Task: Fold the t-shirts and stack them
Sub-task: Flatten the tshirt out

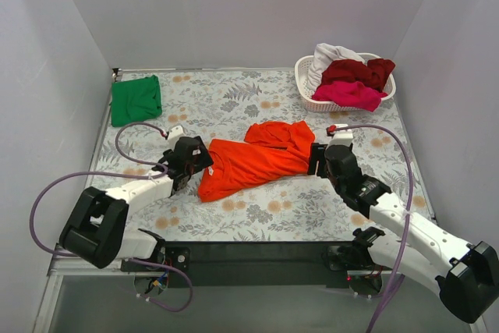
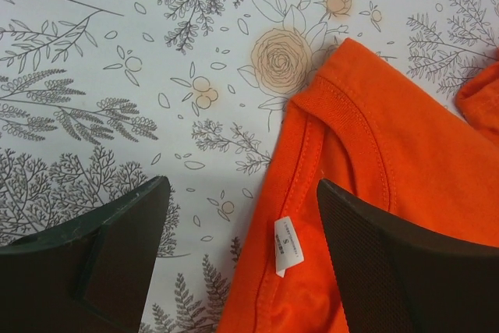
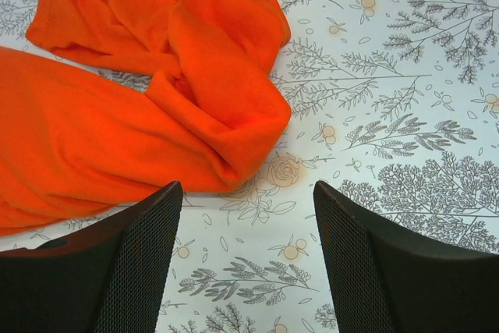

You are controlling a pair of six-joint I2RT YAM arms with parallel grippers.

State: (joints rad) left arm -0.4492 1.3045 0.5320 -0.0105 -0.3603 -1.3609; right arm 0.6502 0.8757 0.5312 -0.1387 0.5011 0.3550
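**Top view.**
- Orange-red t-shirt: lies mid-counter between the two arms. Its long axis runs left to right, with the right end angled slightly away from the arm bases. The left part is fairly flat and the right end is crumpled and doubled over.
- Green t-shirt: folded, at the far left corner of the counter.
- Basket: at the far right corner. It holds a white t-shirt, a dark red t-shirt and a magenta t-shirt, all unfolded.
- Left hand: at the shirt's left end.
- Right hand: at the shirt's right end.

**Left wrist view.**
- Left hand: jaws wide, gripping nothing.
- The collar and neck label of the orange-red t-shirt lie below the gap, so the neck end points toward the left arm's side.
- Bare floral counter lies under the other finger.
- I cannot tell whether the fingers touch the cloth.

**Right wrist view.**
- Right hand: jaws wide and empty, over bare counter.
- The bunched end of the orange-red t-shirt lies just ahead and to one side, apart from the fingers.

**Step in hand (judgement).** One shirt appears done and the orange-red one is being laid out before folding.

**Next move (judgement).** The left hand should pinch a single layer at the collar or shoulder. The right hand should take the doubled-over end. Both should then draw apart along the long axis until the cloth lies flat.
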